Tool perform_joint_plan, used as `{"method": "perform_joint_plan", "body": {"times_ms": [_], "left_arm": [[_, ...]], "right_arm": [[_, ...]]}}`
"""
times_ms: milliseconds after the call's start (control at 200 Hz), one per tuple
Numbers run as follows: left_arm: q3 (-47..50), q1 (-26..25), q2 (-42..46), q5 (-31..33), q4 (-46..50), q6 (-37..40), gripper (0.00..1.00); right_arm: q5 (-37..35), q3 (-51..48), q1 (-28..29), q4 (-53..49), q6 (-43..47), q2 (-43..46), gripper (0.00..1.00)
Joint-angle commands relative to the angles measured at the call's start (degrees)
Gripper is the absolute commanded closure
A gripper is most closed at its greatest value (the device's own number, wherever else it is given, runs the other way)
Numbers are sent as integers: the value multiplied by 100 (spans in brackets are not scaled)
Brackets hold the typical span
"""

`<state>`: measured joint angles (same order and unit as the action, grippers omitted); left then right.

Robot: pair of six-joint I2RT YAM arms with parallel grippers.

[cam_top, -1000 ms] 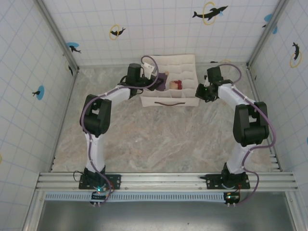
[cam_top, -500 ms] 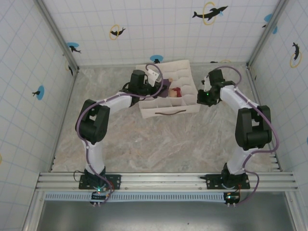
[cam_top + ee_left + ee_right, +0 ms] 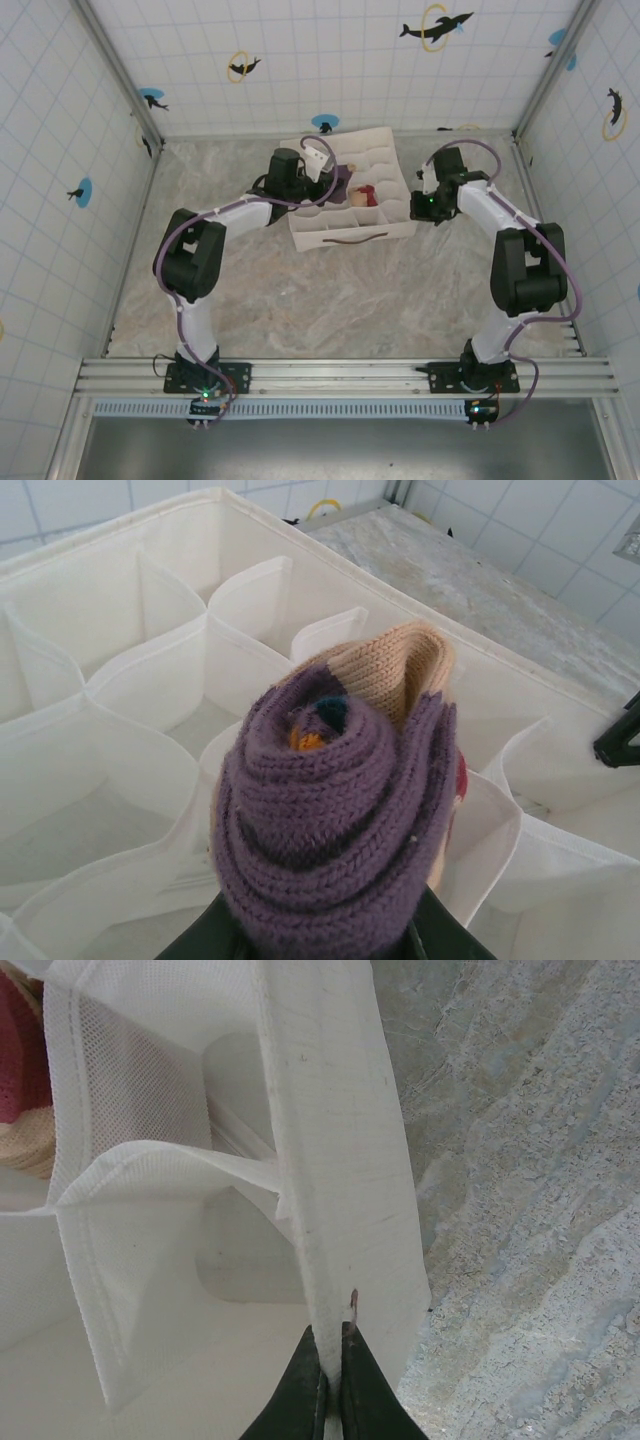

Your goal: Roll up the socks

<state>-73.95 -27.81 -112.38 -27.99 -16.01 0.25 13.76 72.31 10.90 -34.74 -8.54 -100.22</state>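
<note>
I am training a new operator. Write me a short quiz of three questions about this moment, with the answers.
1. True or false: the right gripper is shut on the side wall of the white organiser box.
2. What does the left gripper hold above the box? A) the rolled purple sock; B) the box's handle; C) nothing.
3. Fill in: the beige-and-red sock sits in one ____ of the box.
Key: 1 true; 2 A; 3 compartment.
</note>
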Motion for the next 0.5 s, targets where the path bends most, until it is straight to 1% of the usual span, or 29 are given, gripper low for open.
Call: {"method": "perform_joint_plan", "body": {"times_ms": [0, 160, 285, 495], "left_arm": [[-127, 4, 238, 127, -223, 254, 100], [-89, 17, 220, 15, -337, 220, 100], [126, -2, 236, -84, -387, 252, 100], [678, -74, 485, 124, -747, 291, 100]], "right_arm": [[-40, -287, 26, -868, 28, -124, 100], [-5, -279, 18, -866, -7, -155, 100], [8, -271, 17, -863, -32, -164, 100], [56, -235, 1, -881, -77, -238, 100]]}}
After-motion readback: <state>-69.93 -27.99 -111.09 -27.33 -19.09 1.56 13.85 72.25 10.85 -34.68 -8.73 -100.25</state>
